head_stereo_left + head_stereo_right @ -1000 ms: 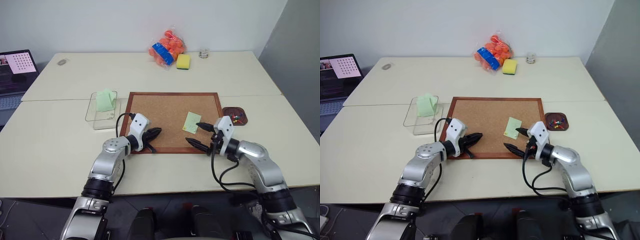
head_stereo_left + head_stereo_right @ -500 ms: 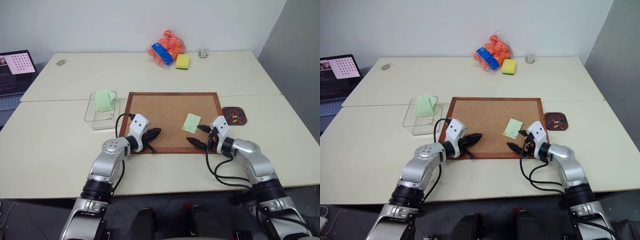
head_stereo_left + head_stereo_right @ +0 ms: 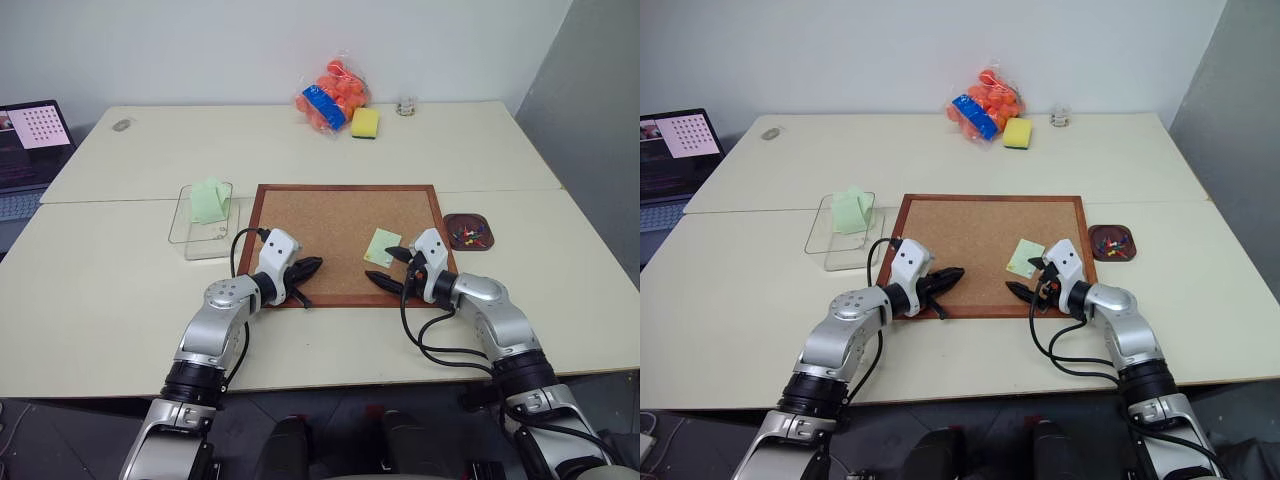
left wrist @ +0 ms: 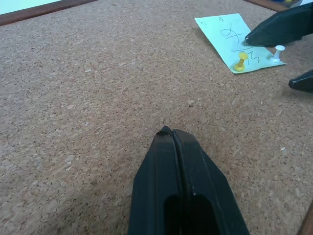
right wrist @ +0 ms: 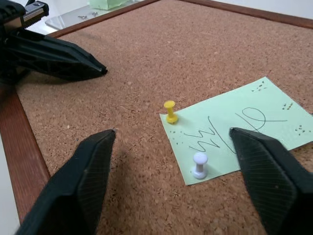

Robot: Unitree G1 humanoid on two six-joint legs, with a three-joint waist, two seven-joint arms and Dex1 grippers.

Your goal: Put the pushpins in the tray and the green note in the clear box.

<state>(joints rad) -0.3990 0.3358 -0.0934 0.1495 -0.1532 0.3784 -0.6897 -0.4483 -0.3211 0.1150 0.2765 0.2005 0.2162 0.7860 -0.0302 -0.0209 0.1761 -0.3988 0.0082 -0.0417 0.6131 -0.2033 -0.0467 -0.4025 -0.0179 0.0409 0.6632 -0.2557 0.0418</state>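
The right gripper (image 5: 171, 142) hangs low over the cork board (image 3: 330, 215) with its two black fingers (image 5: 85, 169) spread wide, one tip on each side of the near corner of the green note (image 5: 239, 127); between the tips stand two pushpins, a yellow one (image 5: 169, 110) at the note's edge and a white one (image 5: 199, 163) on the paper itself, both upright and stuck into the board; nothing is pinched between the fingers. The note, a pale slip bearing dark handwriting, lies flat on the right part of the board, about midway between the frame's front and back rails.

The left gripper (image 4: 172, 134) has its fingers pressed tightly together into a single black wedge, holding nothing; it points across the cork toward the note from the board's front left corner (image 3: 268, 295), well apart from the other gripper.

Just beyond the board's right rim, the small dark brown tray (image 3: 468, 232) sits on the cream table (image 3: 100, 290), with several coloured pins already inside it; off the board's left rim stands the clear box (image 3: 203, 222), where a larger, mintier folded green paper (image 3: 209, 199) rests.

At the far edge of the table lie a bag of orange items (image 3: 333, 95), a yellow-green sponge (image 3: 366, 122) touching it, and a small glass jar (image 3: 406, 106); a laptop (image 3: 30, 140) shows at the far left.
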